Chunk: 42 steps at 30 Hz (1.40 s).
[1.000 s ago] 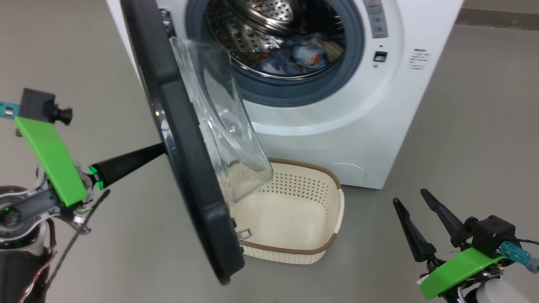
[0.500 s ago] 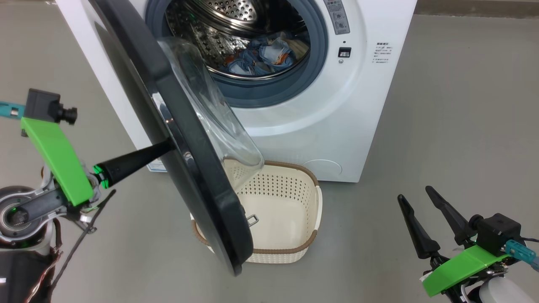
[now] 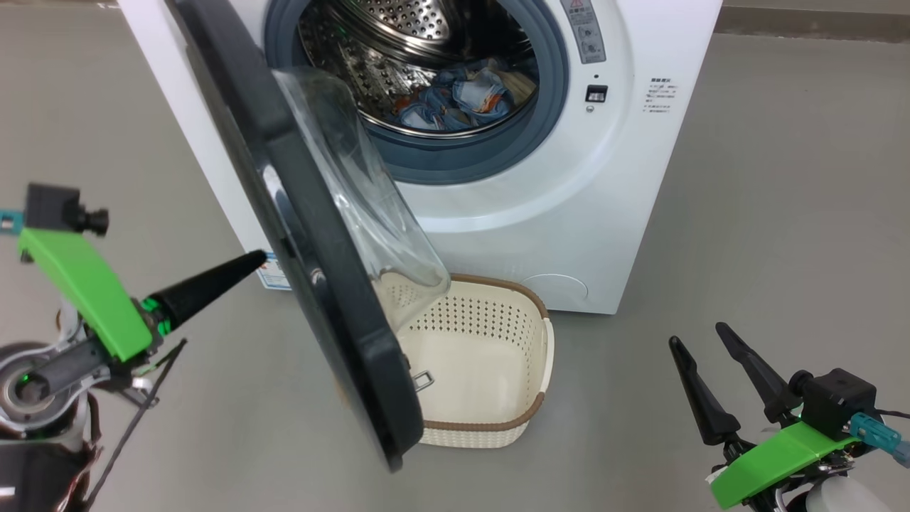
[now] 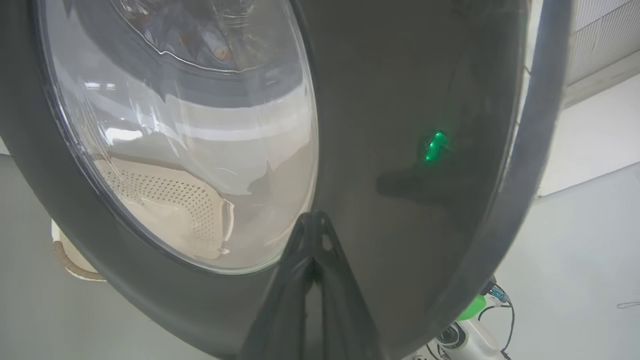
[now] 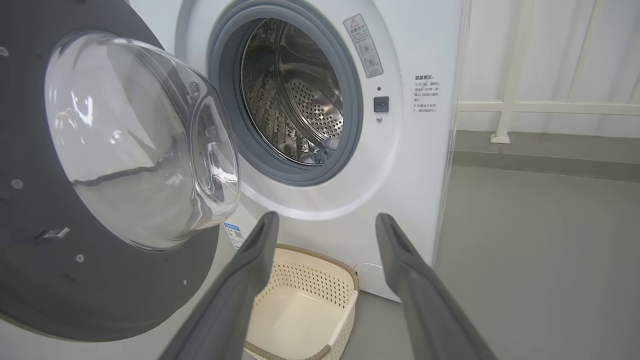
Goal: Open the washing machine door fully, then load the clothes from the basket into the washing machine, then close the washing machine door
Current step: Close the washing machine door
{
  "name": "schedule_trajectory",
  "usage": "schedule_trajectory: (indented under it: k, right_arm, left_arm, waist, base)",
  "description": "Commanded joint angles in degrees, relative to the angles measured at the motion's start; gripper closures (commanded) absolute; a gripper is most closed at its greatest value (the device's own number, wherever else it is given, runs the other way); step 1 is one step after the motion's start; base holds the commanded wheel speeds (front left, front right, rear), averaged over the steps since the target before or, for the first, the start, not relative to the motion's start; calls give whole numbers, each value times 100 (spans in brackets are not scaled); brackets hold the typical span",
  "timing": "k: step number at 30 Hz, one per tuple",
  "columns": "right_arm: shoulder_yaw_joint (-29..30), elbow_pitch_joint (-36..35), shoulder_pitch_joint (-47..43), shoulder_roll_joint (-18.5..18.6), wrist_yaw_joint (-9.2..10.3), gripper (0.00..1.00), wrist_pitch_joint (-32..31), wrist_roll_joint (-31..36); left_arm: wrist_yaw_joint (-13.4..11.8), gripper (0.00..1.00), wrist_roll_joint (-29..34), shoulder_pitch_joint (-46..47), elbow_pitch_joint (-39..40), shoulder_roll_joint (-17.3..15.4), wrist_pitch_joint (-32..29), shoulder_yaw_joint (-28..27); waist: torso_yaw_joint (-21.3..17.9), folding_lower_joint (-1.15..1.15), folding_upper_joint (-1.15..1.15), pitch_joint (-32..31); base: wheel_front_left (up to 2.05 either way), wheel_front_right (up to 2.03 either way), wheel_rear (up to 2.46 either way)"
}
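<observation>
Load done: clothes in washing machine, basket empty between my tools. Only washing machine door left: half open, left tool pinched shut at its outer face, right tool wide, empty

- washing machine door: glossy black, clear bowl window, half open, over the basket
- clothes: light blue, heaped in drum
- basket: cream, upright, touching white washing machine front
</observation>
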<state>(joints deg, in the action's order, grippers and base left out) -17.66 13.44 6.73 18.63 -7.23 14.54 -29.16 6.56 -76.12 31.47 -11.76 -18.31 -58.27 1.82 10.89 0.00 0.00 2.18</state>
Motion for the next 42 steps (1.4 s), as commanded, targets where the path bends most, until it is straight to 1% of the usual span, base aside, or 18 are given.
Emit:
schedule_trajectory:
  k: [1,2,8,13,19,20,25,32,37,39,40,42]
  right_arm:
    - [-35,-135,5,83,-25,0,46,3]
    - [-31,-133,0,80,-25,0,46,5]
    - [-27,-130,-34,64,-25,0,46,8]
    - [-17,-126,-62,43,-25,0,46,4]
    - [11,-119,-120,18,-25,0,46,0]
    - [20,-115,-127,10,-25,0,46,1]
    - [35,-115,-136,-2,-25,0,46,5]
    - [31,-117,-147,-22,-25,0,46,6]
    - [22,-113,-166,-29,-25,0,46,6]
    - [28,-113,-166,-24,-25,0,46,5]
    - [28,-113,-166,-24,-25,0,46,5]
    - [38,-115,-161,-18,-25,0,46,9]
  left_arm:
    - [35,6,87,54,79,-273,119,-276]
    - [39,0,120,14,46,-285,174,-294]
    - [63,0,384,-241,-215,-386,708,-490]
    - [80,0,683,-505,-509,-429,1399,-653]
    - [89,0,1054,-828,-694,-377,2548,-732]
    - [90,0,1145,-977,-715,-373,2930,-688]
    - [91,0,1280,-1335,-813,-313,4041,-644]
    - [92,0,1803,-1904,-1108,-328,5765,-314]
    - [92,0,2496,-2129,-1500,-438,6890,111]
    - [92,0,2788,-2139,-1633,-467,7145,255]
    - [92,0,2788,-2139,-1633,-467,7145,255]
    - [92,0,3250,-2137,-1732,-518,7276,350]
  waist:
    - [19,0,0,-6]
    - [26,0,0,-12]
    - [52,0,0,-55]
    - [64,0,0,-101]
    - [106,0,0,-150]
    - [124,0,0,-160]
    - [174,0,0,-185]
    - [219,0,0,-203]
    - [246,0,0,-216]
    - [255,0,0,-213]
    - [255,0,0,-213]
    - [261,0,0,-209]
  base:
    - [0,0,0]
    - [0,0,0]
    - [0,0,0]
    - [0,0,0]
    - [0,0,0]
    - [0,0,0]
    - [0,0,0]
    - [0,0,0]
    - [0,0,0]
    - [0,0,0]
    - [0,0,0]
    - [0,0,0]
